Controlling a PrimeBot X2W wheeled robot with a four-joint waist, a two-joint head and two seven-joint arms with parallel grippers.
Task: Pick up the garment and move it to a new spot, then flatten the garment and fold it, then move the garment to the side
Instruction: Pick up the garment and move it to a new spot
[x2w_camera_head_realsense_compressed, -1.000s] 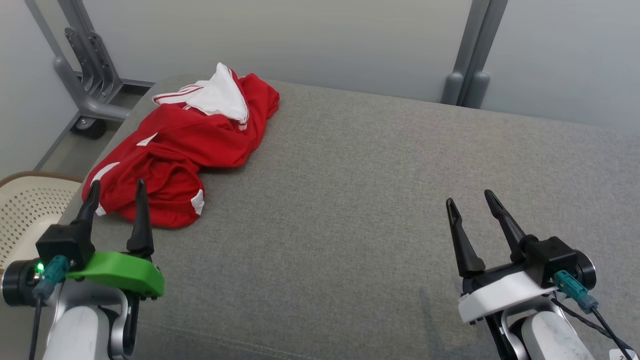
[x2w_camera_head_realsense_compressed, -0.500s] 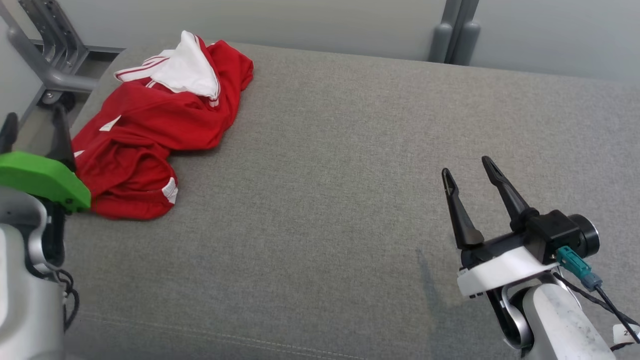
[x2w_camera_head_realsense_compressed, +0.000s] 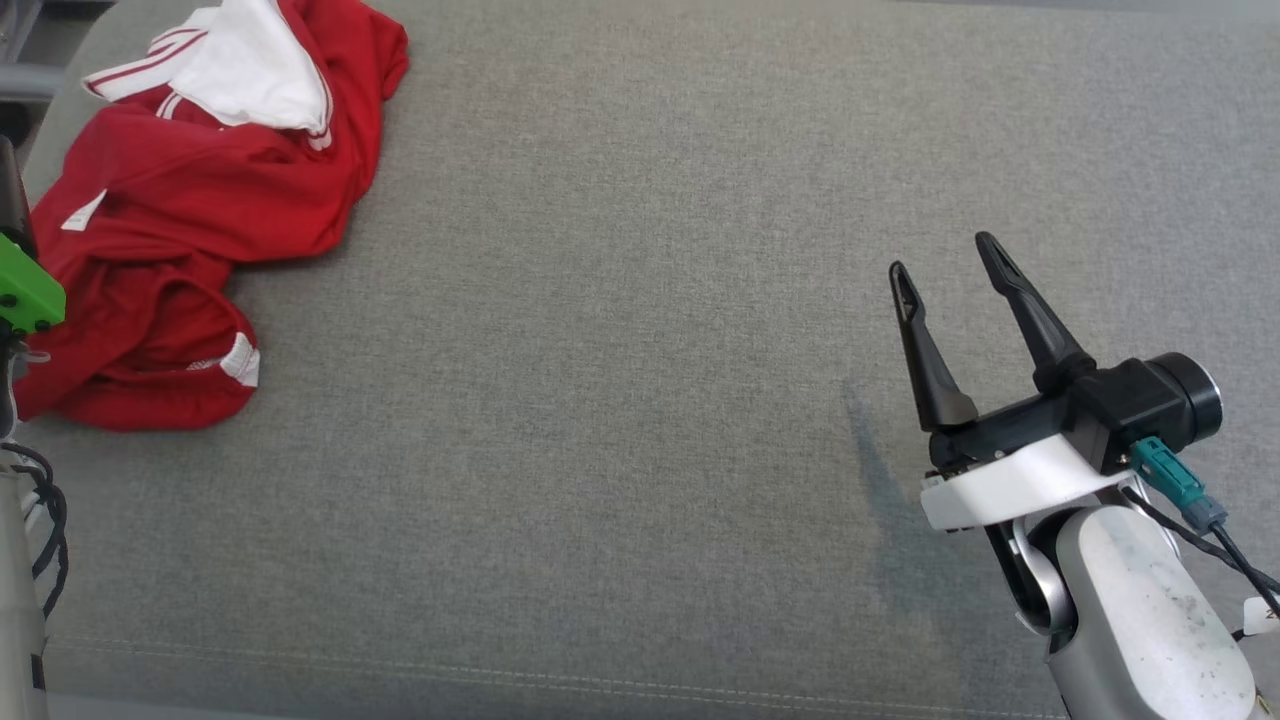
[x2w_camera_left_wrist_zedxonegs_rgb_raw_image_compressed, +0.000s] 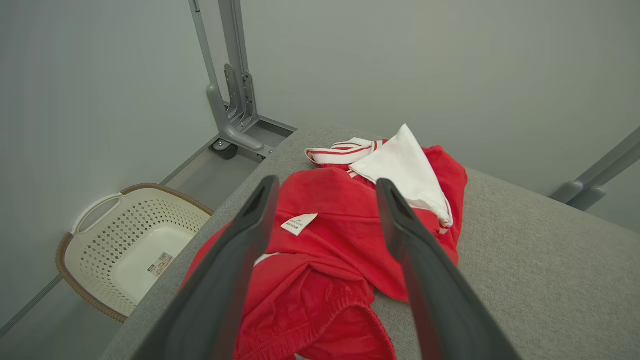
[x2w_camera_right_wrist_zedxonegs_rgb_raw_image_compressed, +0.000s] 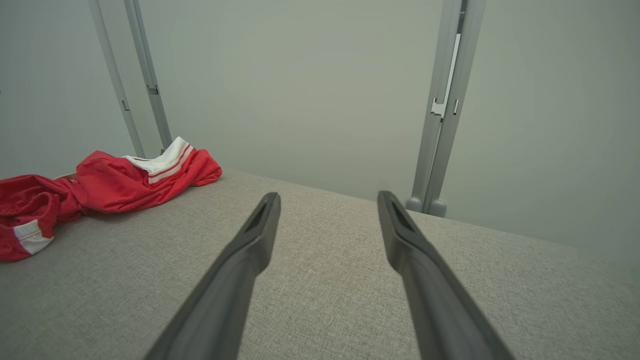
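Observation:
A crumpled red garment (x2w_camera_head_realsense_compressed: 170, 230) with white panels and striped trim lies bunched at the far left of the grey cushioned surface (x2w_camera_head_realsense_compressed: 620, 330). The left wrist view looks down on the garment (x2w_camera_left_wrist_zedxonegs_rgb_raw_image_compressed: 340, 240), my left gripper (x2w_camera_left_wrist_zedxonegs_rgb_raw_image_compressed: 325, 187) hovering above its near part, open with nothing between the fingers. In the head view the left arm's green mount (x2w_camera_head_realsense_compressed: 25, 295) pokes in at the left edge beside the cloth. My right gripper (x2w_camera_head_realsense_compressed: 945, 260) stands open over bare cushion at the right, well away from the garment (x2w_camera_right_wrist_zedxonegs_rgb_raw_image_compressed: 95, 185).
A cream perforated laundry basket (x2w_camera_left_wrist_zedxonegs_rgb_raw_image_compressed: 130, 240) sits on the floor left of the cushion's edge. A grey metal frame on a caster (x2w_camera_left_wrist_zedxonegs_rgb_raw_image_compressed: 232, 105) stands behind the corner, and grey posts (x2w_camera_right_wrist_zedxonegs_rgb_raw_image_compressed: 440, 125) rise against the back wall.
The head camera has tilted down and swung right, so the whole scene slid up and left. The left arm has moved toward the garment. Both grippers stay open.

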